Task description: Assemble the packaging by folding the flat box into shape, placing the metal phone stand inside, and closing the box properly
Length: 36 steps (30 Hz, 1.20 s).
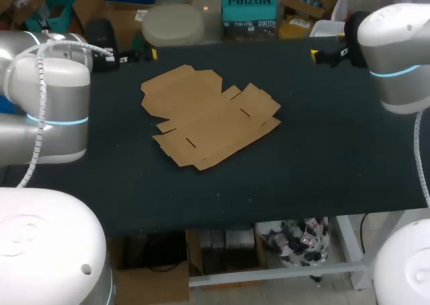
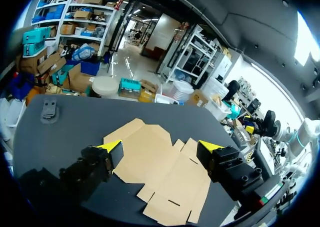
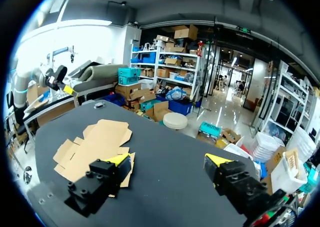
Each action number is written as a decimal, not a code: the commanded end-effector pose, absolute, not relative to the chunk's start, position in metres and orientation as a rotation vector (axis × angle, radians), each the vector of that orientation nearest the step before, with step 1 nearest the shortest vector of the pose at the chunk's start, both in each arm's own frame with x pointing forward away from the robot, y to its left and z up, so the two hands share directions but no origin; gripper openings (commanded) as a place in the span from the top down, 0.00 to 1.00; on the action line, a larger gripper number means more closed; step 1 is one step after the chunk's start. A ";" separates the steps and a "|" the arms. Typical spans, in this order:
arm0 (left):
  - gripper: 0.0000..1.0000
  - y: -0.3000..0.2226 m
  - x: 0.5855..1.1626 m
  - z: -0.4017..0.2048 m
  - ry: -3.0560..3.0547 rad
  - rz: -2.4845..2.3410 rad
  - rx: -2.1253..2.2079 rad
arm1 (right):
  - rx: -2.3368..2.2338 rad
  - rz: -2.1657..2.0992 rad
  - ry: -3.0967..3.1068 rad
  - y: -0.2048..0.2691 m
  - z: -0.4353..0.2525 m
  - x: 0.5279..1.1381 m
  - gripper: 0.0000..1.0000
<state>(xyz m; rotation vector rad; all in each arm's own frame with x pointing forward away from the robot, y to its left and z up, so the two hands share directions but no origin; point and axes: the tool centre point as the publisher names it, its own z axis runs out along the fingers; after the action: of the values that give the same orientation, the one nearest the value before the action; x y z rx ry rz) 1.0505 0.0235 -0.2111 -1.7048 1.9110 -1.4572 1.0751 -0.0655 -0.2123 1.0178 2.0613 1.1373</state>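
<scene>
The flat brown cardboard box lies unfolded in the middle of the dark table, also seen in the left wrist view and the right wrist view. The small grey metal phone stand sits near the table's far left corner, and shows too in the right wrist view. I cannot make it out in the head view. My left gripper hovers at the back left, open and empty. My right gripper hangs at the back right, open and empty. Both are well clear of the box.
The dark table top spreads wide on all sides of the cardboard. Its front edge runs across the lower part of the head view, its back edge just behind both grippers.
</scene>
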 end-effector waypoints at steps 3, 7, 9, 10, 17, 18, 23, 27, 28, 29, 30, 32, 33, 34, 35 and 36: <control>0.00 0.026 1.030 -0.206 2.277 -1.263 -1.995 | 1.254 0.742 2.384 -0.079 -0.203 1.059 0.00; 0.00 0.029 1.025 -0.206 2.274 -1.247 -2.052 | 1.329 0.661 2.417 -0.090 -0.209 1.053 0.00; 0.00 0.029 1.025 -0.206 2.274 -1.247 -2.052 | 1.329 0.661 2.417 -0.090 -0.209 1.053 0.00; 0.00 0.029 1.025 -0.206 2.274 -1.247 -2.052 | 1.329 0.661 2.417 -0.090 -0.209 1.053 0.00; 0.00 0.029 1.025 -0.206 2.274 -1.247 -2.052 | 1.329 0.661 2.417 -0.090 -0.209 1.053 0.00; 0.00 0.029 1.025 -0.206 2.274 -1.247 -2.052 | 1.329 0.661 2.417 -0.090 -0.209 1.053 0.00; 0.00 0.026 1.025 -0.204 2.303 -1.225 -2.042 | 1.329 0.661 2.417 -0.090 -0.209 1.053 0.00; 0.00 0.023 1.015 -0.203 2.274 -1.114 -2.136 | 1.364 0.623 2.460 -0.093 -0.209 1.056 0.00; 0.00 0.023 1.013 -0.203 2.222 -1.073 -2.220 | 1.367 0.622 2.494 -0.094 -0.211 1.056 0.00; 0.00 0.023 1.009 -0.204 2.250 -1.074 -2.206 | 1.396 0.611 2.511 -0.095 -0.212 1.057 0.00; 0.00 0.024 1.008 -0.205 2.213 -1.034 -2.280 | 1.403 0.582 2.521 -0.095 -0.213 1.059 0.00; 0.00 0.024 1.002 -0.208 2.234 -1.022 -2.292 | 1.415 0.547 2.569 -0.092 -0.216 1.060 0.00; 0.00 0.024 1.000 -0.209 2.197 -0.982 -2.347 | 1.394 0.529 2.580 -0.090 -0.217 1.060 0.00; 0.00 0.024 0.998 -0.211 2.197 -0.968 -2.341 | 1.382 0.529 2.600 -0.089 -0.218 1.060 0.00; 0.00 0.024 0.993 -0.212 2.216 -0.969 -2.347 | 1.380 0.501 2.621 -0.086 -0.220 1.059 0.00; 0.00 0.024 0.991 -0.214 2.200 -0.943 -2.378 | 1.372 0.491 2.639 -0.084 -0.221 1.059 0.00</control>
<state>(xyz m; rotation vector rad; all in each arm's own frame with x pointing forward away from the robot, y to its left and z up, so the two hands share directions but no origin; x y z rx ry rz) 0.9959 0.0229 -0.2194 -2.2609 2.0029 -1.2176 1.0512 -0.0866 -0.2219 1.3051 2.4774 0.7248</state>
